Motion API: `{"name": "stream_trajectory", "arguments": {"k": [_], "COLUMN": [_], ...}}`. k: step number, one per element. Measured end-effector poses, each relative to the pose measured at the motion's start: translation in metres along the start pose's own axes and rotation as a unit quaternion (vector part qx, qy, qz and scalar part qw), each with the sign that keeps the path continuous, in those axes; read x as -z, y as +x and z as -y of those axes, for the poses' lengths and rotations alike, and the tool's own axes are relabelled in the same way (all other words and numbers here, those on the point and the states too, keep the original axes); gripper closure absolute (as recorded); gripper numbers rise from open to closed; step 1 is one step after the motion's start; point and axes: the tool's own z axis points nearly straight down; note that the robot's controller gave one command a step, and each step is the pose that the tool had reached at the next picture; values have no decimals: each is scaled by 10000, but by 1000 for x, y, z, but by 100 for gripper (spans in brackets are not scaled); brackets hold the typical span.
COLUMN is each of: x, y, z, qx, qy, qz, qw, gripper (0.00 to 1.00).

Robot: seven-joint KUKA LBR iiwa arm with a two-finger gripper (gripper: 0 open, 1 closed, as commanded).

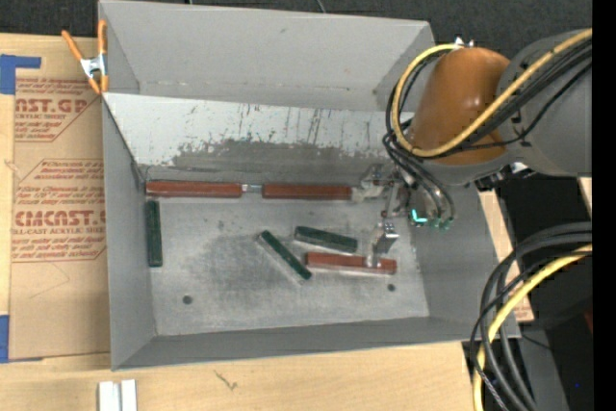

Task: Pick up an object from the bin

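My gripper (386, 240) hangs low at the right side of the bin, below the orange-covered wrist. Its tip stands just over the right end of a red-brown bar (348, 262) that lies flat on the bin floor. Just left of that bar lie two dark green bars: one (325, 237) nearly level and one (285, 255) slanting down to the right. Whether the tip touches the red-brown bar is unclear.
Two long red-brown bars (193, 190) (308, 192) lie end to end along the foot of the back wall. A dark green bar (153, 233) lies upright along the left wall. The arm and its cables cover the bin's right rim.
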Motion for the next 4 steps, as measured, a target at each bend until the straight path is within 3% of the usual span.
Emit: {"name": "stream_trajectory", "arguments": {"k": [1,2,3,4], "x": [4,-60,-60,94], "y": [-2,10,10,36], "z": [0,-14,-14,-21], "qx": [2,528,530,896], "qy": [3,9,10,6], "qz": [35,93,93,57], "qw": [10000,9986,9986,9960], "gripper": [0,100,100,100]}}
